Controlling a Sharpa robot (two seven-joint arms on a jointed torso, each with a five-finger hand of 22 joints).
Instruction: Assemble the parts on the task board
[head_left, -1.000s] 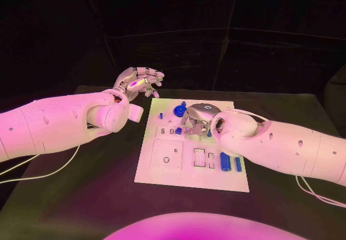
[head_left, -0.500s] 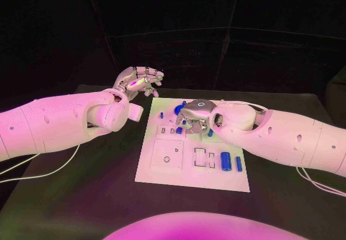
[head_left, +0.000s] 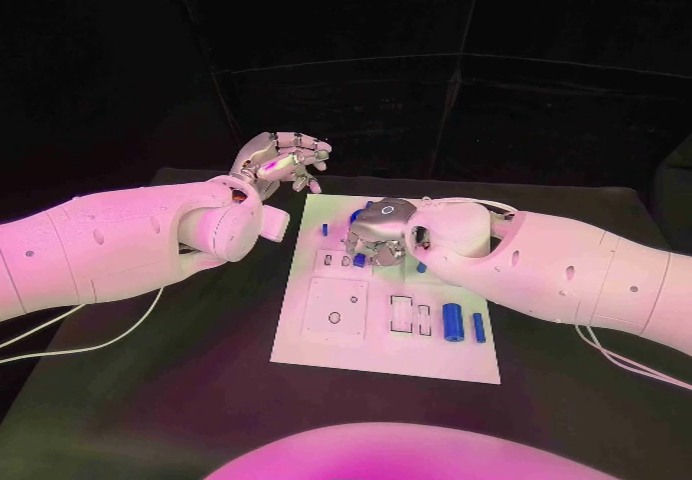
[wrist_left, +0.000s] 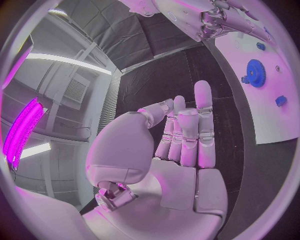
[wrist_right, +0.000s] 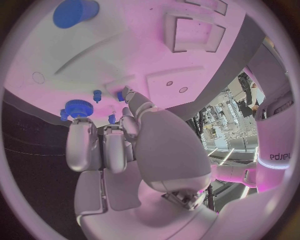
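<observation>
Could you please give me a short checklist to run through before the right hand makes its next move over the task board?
1. Right hand is over the far part of the task board: ok.
2. Right hand is free of a part: cannot tell; its fingers are curled down and hide what lies under them.
3. Left hand is off the board and holds nothing: ok; it is raised beyond the far left corner with fingers apart.
4. Blue gear is near the right hand's fingertips: ok, though whether they touch cannot be told.
5. Two blue cylinders lie on the near right of the board, away from both hands: ok.
</observation>
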